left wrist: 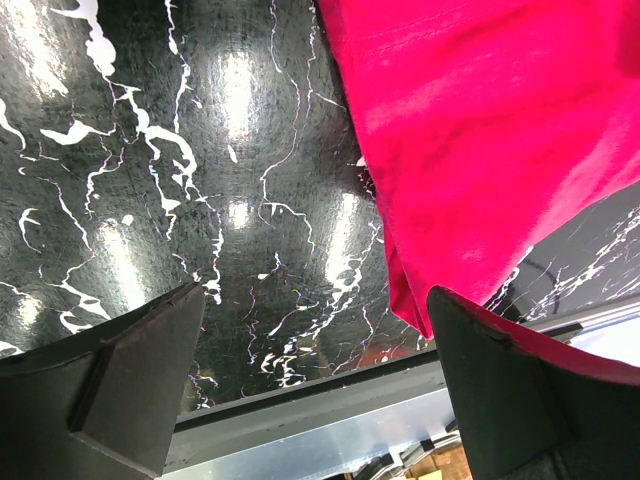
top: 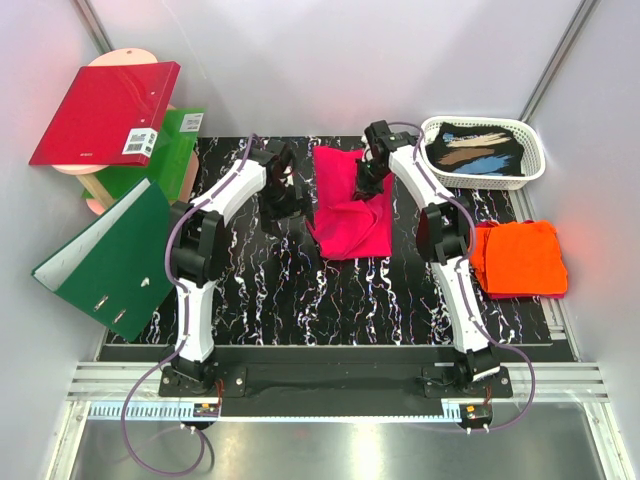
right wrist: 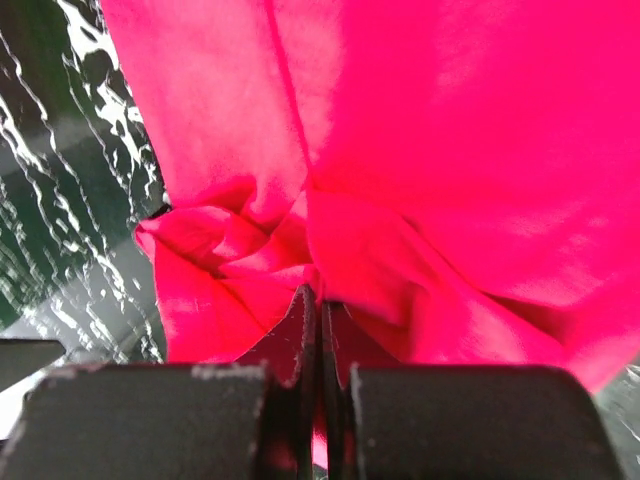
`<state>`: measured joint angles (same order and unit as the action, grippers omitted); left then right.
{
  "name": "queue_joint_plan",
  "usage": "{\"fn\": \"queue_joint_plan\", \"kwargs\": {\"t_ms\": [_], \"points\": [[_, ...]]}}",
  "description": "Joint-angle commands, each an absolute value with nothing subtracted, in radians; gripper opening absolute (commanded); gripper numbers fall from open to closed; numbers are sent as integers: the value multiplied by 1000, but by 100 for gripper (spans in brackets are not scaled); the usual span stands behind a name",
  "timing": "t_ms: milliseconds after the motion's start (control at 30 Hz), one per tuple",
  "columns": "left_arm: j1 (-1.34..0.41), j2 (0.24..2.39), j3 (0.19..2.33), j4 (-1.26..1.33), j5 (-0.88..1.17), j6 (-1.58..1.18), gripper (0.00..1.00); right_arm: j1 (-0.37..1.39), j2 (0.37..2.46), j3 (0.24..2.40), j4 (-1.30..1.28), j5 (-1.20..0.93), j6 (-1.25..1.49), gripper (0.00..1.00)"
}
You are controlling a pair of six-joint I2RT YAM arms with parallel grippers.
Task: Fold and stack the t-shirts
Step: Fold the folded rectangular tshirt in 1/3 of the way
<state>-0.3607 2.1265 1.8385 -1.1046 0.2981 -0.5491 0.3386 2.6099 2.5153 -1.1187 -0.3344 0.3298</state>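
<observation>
Right gripper (right wrist: 318,325) is clamped on the bunched middle of the magenta t-shirt (top: 345,225), which lies lengthwise up-frame; left gripper (top: 285,200) gapes at its left edge

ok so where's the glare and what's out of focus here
Left wrist: lamp glare in soft white patches on the glossy table, left fingers blurred. Right wrist: pink shirt fills the frame, oversaturated and soft, right fingers fuzzy. Top view: sharp and evenly lit, with a reddish glow on the walls beside the red binder and orange shirt.
</observation>
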Motion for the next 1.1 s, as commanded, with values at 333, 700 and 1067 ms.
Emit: {"fn": "queue_joint_plan", "kwargs": {"t_ms": [333,700,1067], "points": [[-354,2066,1832,-1101,288,-519,99,342,2427,2500,-982,-22,390,0],[-353,2060,1851,-1114,290,-506,99,333,2508,2448,-1063,31,430,64],[-351,2134,1977,-1085,223,-540,99,305,2313,2165,-939,48,370,100]]}}
